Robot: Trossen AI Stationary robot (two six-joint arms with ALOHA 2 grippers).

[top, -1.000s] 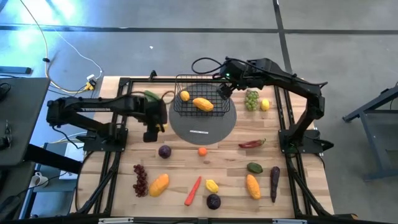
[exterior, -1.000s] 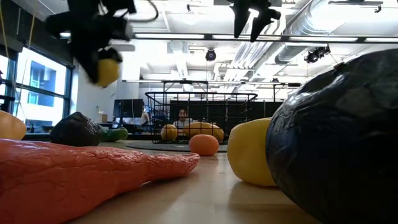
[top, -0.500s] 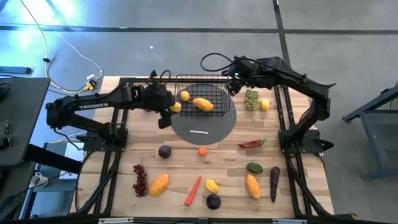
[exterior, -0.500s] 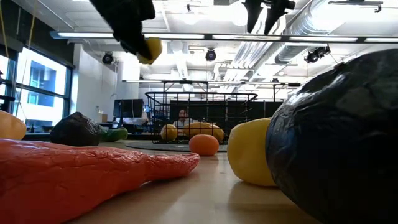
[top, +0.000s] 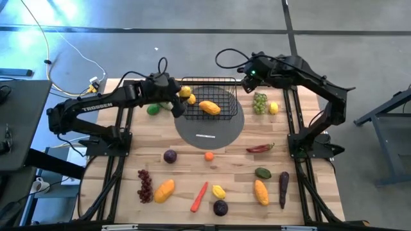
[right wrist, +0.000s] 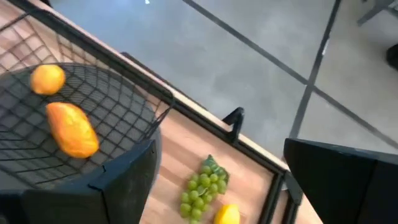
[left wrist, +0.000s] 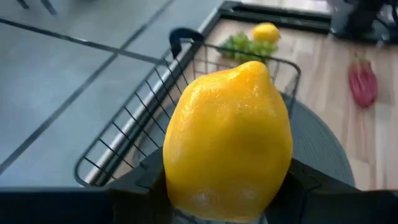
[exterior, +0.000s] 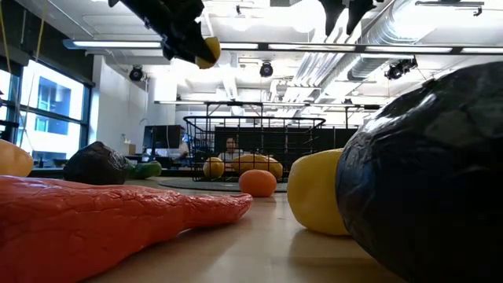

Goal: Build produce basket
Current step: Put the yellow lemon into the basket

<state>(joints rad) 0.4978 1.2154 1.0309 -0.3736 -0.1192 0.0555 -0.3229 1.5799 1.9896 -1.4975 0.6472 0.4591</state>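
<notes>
My left gripper (top: pixel 182 97) is shut on a yellow lemon (left wrist: pixel 229 140), high over the left end of the black wire basket (top: pixel 207 99); it shows high up in the low view (exterior: pixel 192 39). The basket stands on a grey round mat (top: pixel 212 128) and holds an orange mango (top: pixel 209 107) and a small yellow-orange fruit (top: pixel 191 99). My right gripper (top: pixel 247 80) is open and empty, raised at the basket's far right corner, near the green grapes (top: pixel 259 102) and a lemon (top: pixel 274 108). My left gripper pinches the lemon between its two fingers, one on each side of its thick middle (left wrist: pixel 177 180). The fingers come slanting from the table's left. The lemon is lifted clear, its pointed end (left wrist: pixel 255 65) away from the wrist, above the basket's rim (left wrist: pixel 186 93).
A green fruit (top: pixel 153 109) lies left of the basket. A plum (top: pixel 170 156), small orange (top: pixel 209 155) and red chili (top: pixel 260 148) lie mid-table. Red grapes (top: pixel 145 185), mangoes, a carrot (top: pixel 200 196), lemon, plum and eggplant (top: pixel 283 188) lie along the near edge.
My left gripper has carried the lemon up and toward the far right, from the table's left middle to above the basket's left end. My right gripper has risen and drawn a little toward the table's right edge, away from the basket.
</notes>
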